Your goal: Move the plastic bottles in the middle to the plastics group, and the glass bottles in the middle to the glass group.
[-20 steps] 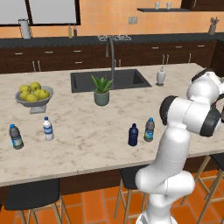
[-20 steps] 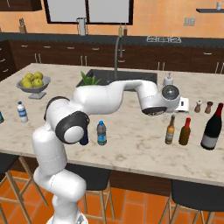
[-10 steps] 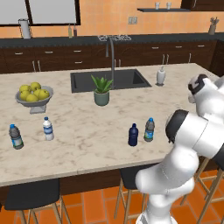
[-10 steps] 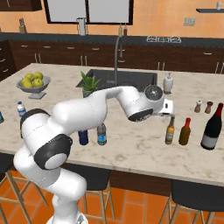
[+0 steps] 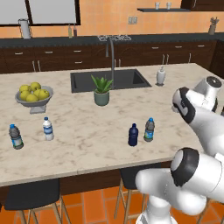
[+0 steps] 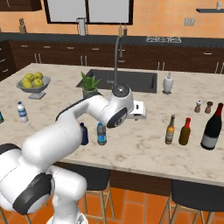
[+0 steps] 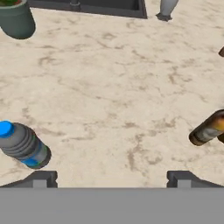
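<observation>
**Empty jaws over the marble surface**

We saw the gripper with jaws spread wide, holding nothing. The navy bottle and clear bottle stood mid-surface, unsorted; the amber bottle stood beside the glass group.

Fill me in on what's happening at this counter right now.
A white robot arm is sorting bottles on the kitchen island. Its gripper hangs open and empty above the counter. The navy bottle and the clear blue-capped bottle stand side by side near the front edge, not yet moved. The amber bottle stands beside the red-necked bottle and a large dark bottle on the right. Two water bottles stand at the far left.
</observation>
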Robot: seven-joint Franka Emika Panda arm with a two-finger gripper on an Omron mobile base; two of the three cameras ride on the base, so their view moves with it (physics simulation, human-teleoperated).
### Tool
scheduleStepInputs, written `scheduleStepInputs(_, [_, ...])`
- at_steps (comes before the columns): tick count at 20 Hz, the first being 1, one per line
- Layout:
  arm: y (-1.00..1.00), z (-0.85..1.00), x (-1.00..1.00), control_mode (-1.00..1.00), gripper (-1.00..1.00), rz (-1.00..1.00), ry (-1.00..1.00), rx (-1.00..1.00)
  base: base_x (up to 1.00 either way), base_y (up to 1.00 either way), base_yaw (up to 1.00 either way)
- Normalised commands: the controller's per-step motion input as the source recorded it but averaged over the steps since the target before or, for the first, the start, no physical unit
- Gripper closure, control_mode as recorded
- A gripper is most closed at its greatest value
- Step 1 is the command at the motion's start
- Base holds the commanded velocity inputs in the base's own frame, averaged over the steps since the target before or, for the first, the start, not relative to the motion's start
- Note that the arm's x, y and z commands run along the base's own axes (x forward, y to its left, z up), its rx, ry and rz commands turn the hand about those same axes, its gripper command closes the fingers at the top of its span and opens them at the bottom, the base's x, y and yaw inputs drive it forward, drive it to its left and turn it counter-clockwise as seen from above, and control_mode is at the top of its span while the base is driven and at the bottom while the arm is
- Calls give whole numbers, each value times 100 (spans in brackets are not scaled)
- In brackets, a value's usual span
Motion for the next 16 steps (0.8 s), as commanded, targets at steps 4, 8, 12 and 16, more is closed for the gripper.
scheduleStepInputs(4, [93,1,-19,-100,-100,9,17,-1,0,0,0])
scheduleStepInputs(8, [93,0,0,-100,-100,7,27,-6,0,0,0])
scheduleStepInputs(12, [42,6,2,-100,-100,0,16,0,0,0,0])
scheduleStepInputs(16, [0,2,22,-100,-100,-2,0,2,0,0,0])
